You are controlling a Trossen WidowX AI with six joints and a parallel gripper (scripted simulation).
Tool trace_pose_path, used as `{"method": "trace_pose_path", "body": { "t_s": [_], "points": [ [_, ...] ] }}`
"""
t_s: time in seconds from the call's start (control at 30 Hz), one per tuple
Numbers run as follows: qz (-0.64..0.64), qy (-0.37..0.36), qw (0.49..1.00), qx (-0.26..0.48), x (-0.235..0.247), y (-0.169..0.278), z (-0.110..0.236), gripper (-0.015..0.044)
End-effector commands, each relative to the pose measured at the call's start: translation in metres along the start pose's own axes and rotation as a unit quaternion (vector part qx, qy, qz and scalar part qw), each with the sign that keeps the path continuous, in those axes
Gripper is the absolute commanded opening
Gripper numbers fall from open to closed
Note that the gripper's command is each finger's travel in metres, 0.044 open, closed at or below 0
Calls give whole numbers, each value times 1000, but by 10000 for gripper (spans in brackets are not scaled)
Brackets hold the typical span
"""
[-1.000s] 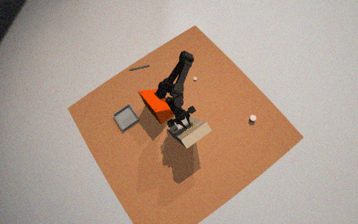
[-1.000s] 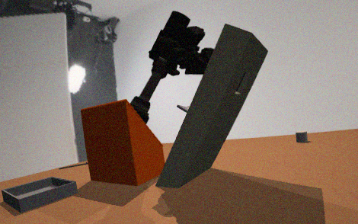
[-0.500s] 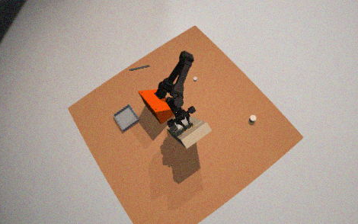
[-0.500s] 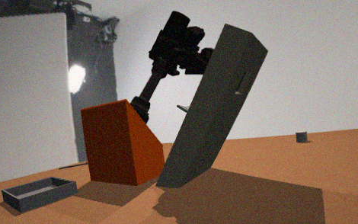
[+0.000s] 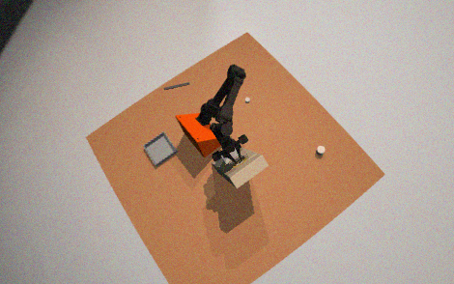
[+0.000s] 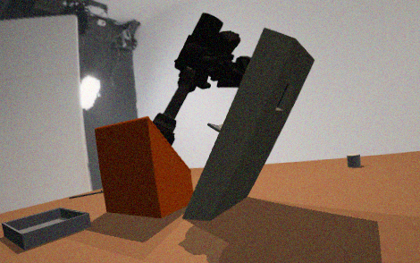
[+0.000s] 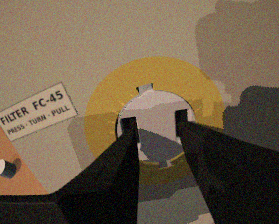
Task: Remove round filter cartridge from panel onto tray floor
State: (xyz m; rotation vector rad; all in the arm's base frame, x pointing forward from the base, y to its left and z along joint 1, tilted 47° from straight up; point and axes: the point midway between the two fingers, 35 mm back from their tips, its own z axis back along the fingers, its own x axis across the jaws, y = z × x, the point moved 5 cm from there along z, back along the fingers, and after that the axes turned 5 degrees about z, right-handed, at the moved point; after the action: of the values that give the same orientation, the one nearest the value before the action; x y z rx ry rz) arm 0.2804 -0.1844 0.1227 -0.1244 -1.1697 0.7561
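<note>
The round pale filter cartridge [image 7: 157, 107] sits in the round opening of the service panel, inside a yellow ring [image 7: 102, 107]. Two dark slots show on its face; a small notch shows at the opening's top edge and another at its bottom. The panel [image 5: 252, 172] [image 6: 254, 125] [image 7: 35, 60] leans. My gripper [image 7: 157, 132] is partly open, with nothing held between its fingers. One fingertip overlaps each slot; how deep they reach cannot be told. The exterior view has the fingertips hidden behind the panel. The grey tray [image 5: 160, 150] [image 6: 57, 232] is empty.
An orange block [image 5: 194, 127] [image 6: 126, 170] with a sloped face stands between tray and panel, close beside the arm. A small white-topped cylinder [image 5: 321, 150] [image 6: 354, 161] stands off to the right, another [image 5: 247, 99] near the arm. A thin dark rod [image 5: 177, 86] lies at the back.
</note>
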Motion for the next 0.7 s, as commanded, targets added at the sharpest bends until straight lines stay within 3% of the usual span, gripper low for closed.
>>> {"method": "trace_pose_path", "body": {
  "t_s": [0.0, 0.67],
  "points": [
    [-4, 2, 1000, 1, -1, 0, -1, 117],
    [-4, 2, 1000, 1, -1, 0, -4, 117]
  ]
}}
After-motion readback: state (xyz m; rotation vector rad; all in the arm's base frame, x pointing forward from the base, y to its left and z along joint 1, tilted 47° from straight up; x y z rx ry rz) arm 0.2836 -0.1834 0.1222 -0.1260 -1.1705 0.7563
